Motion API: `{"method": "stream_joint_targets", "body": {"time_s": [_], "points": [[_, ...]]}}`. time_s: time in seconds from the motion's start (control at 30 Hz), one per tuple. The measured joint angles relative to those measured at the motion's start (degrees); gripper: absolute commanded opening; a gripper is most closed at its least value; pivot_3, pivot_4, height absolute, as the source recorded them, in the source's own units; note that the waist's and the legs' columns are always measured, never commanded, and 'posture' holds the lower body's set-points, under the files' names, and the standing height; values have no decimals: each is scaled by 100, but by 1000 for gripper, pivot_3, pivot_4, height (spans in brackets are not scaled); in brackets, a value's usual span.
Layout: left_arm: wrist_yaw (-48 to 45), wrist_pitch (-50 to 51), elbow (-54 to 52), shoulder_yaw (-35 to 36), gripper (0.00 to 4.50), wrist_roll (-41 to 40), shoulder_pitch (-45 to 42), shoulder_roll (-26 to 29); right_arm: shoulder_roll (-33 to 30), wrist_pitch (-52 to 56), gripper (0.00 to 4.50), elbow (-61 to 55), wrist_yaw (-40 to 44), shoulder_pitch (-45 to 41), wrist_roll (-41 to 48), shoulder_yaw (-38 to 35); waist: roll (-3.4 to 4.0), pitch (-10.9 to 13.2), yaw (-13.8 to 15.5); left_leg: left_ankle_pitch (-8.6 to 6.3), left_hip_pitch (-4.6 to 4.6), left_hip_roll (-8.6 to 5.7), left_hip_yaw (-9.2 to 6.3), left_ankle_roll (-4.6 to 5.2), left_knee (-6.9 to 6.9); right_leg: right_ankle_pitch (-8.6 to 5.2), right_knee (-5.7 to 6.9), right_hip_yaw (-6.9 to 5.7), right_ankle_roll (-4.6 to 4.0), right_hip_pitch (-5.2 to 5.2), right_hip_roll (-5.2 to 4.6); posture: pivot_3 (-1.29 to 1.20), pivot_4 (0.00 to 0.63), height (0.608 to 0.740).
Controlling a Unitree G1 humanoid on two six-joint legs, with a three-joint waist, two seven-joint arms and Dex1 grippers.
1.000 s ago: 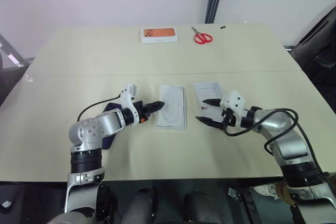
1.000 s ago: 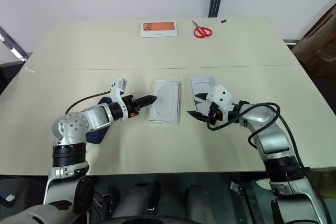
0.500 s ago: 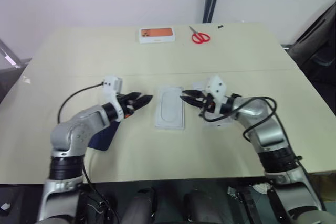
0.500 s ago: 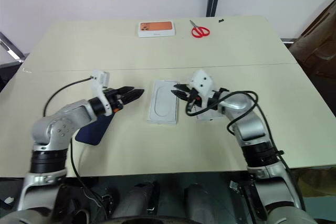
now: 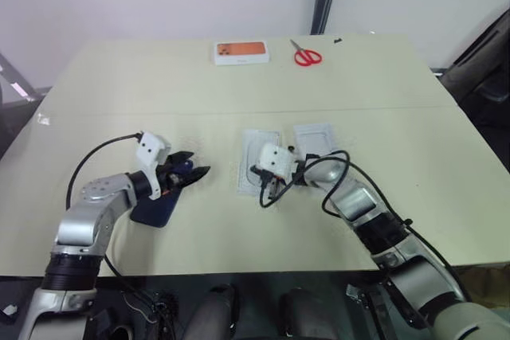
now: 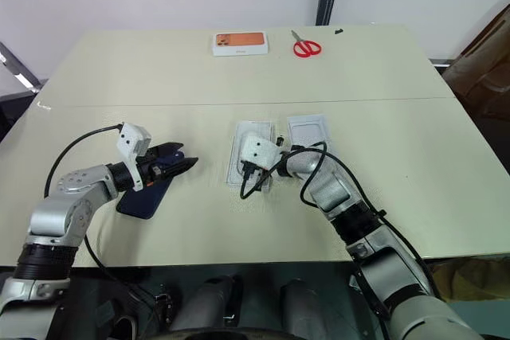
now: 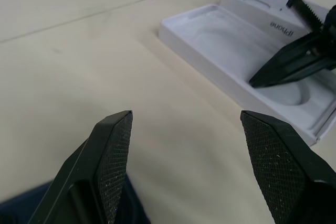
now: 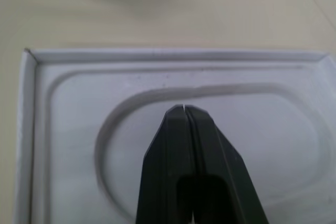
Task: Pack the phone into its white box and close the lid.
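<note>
1. My right gripper (image 8: 184,109) has its fingers pressed together on nothing, the tips down in the oblong recess of the insert (image 8: 68,129) sitting in the box (image 5: 249,166) at frame centre.
2. My left gripper (image 5: 196,171) stands wide open and empty at centre left, above the table (image 5: 119,77).
3. The phone (image 5: 159,209) lies flat below it.
4. The lid (image 5: 317,138) lies just right of the box, inner face up.

Bare tabletop (image 5: 199,101) between left gripper (image 5: 194,173) and white box (image 5: 252,153); right gripper (image 8: 182,109), pinched together, occupies its recess.
</note>
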Motion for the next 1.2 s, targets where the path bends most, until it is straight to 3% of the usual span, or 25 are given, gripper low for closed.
{"method": "stream_joint_targets", "body": {"time_s": [0.4,0.7,0.83,1.0,1.2], "points": [[89,42,-46,114,3473,-59,-35,-130,159,229,38,-44,164,24,187,-247,0,1,-4,0,0,0,1,1,-5,0,3,1,0,-4,0,0,150,734],[-31,326,229,299,3473,-142,-241,108,-97,124,38,-337,365,312,392,-473,0,1,-18,0,0,0,0,1,-7,0,6,2,0,-8,2,0,150,734],[-254,605,524,369,3473,-230,-275,495,172,165,38,-419,182,226,628,-749,0,2,-38,2,0,2,1,-3,-17,0,10,4,0,-18,3,0,150,734],[-891,1342,1329,600,3473,-454,-314,1425,658,359,38,-579,-28,-98,794,-891,1,4,-48,7,-1,3,3,-10,-29,1,23,7,-2,-34,6,0,150,734],[-1835,1576,2202,471,3473,-345,-515,2111,1551,658,38,-291,-303,-410,561,-170,1,4,-40,17,-2,3,4,-26,-41,2,41,9,-5,-55,5,0,150,734]]}}
